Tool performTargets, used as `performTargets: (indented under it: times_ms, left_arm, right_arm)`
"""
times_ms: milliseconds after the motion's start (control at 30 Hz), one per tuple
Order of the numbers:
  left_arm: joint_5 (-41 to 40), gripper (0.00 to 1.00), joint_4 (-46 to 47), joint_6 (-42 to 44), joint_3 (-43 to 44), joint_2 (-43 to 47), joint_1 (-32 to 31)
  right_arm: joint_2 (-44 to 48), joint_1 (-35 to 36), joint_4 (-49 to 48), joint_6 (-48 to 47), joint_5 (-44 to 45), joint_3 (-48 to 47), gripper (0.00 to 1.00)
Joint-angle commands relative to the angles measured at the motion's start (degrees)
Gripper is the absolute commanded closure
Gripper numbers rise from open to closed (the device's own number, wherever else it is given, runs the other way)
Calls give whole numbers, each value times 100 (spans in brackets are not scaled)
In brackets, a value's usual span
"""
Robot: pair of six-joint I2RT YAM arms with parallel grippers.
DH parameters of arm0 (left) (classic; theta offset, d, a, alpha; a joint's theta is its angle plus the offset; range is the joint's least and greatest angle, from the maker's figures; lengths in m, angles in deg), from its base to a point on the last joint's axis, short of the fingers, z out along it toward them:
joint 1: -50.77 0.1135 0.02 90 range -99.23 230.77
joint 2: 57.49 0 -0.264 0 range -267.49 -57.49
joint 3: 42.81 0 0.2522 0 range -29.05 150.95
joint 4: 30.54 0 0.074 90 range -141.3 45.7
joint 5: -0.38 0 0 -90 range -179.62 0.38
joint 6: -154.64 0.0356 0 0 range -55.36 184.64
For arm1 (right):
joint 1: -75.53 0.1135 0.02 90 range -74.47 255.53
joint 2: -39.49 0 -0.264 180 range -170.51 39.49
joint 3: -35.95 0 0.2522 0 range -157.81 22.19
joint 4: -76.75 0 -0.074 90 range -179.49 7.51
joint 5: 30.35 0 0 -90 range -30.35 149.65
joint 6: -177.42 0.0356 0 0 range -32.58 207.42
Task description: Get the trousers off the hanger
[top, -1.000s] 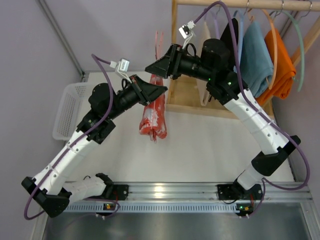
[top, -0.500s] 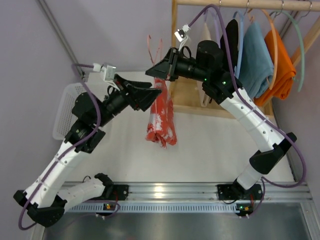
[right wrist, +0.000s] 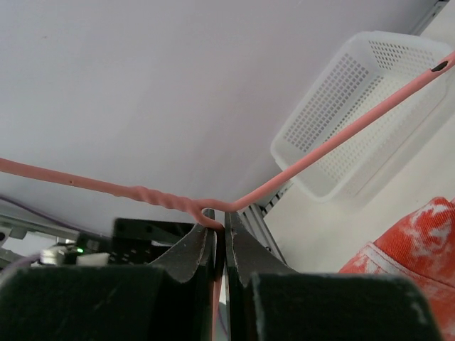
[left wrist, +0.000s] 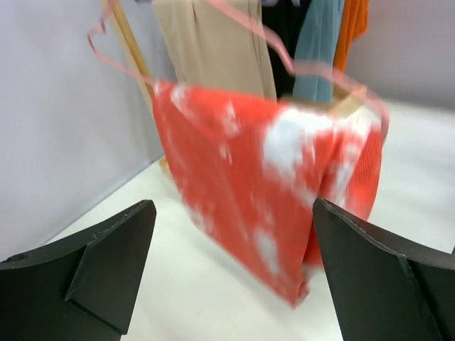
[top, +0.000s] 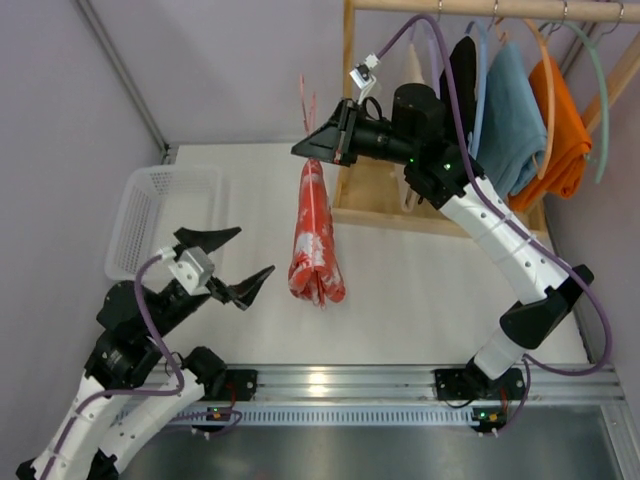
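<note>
Right pincer (right wrist: 219,231) clamps the thin pale-pink wire hanger (right wrist: 320,160). Left pincer (top: 252,256), wide open over the table, should probably grasp the red white-printed cloth trousers (top: 315,240) low.

White mesh basket (top: 126,228) at left; wooden rack (top: 348,60) with black garment (top: 463,68), teal cloth (top: 508,110), orange garment (top: 560,125).

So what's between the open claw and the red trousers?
Nothing. In the top view only bare table separates the left gripper from the trousers. The left wrist view agrees.
</note>
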Motion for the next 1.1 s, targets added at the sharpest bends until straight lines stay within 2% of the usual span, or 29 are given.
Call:
performTargets:
  times_ms: [0,100,200,433,500,700,800,1067]
  left_arm:
    - [139,2,-694,1320,-934,673,4]
    - [201,2,-659,1321,-1507,843,4]
    - [210,2,-220,1111,-2025,887,12]
    - [183,2,1211,1058,-3125,773,-5]
    - [70,2,1896,979,-3371,510,4]
    - [-37,2,3408,803,-3522,-517,-14]
    - [-115,2,3822,584,-3496,-887,-93]
    - [-475,2,4228,635,-3478,-1029,-838]
  right_arm:
    - [440,-92,-925,425,-24,-466,100]
    - [396,-109,-899,442,56,-713,100]
    - [413,-118,-846,460,117,-845,100]
    - [405,-197,-899,609,82,-898,100]
    - [361,-206,-934,653,56,-898,100]
    - [247,-206,-987,776,56,-1039,100]
    - [220,-206,-1013,794,47,-1048,100]
    - [229,-197,-996,724,56,-995,100]
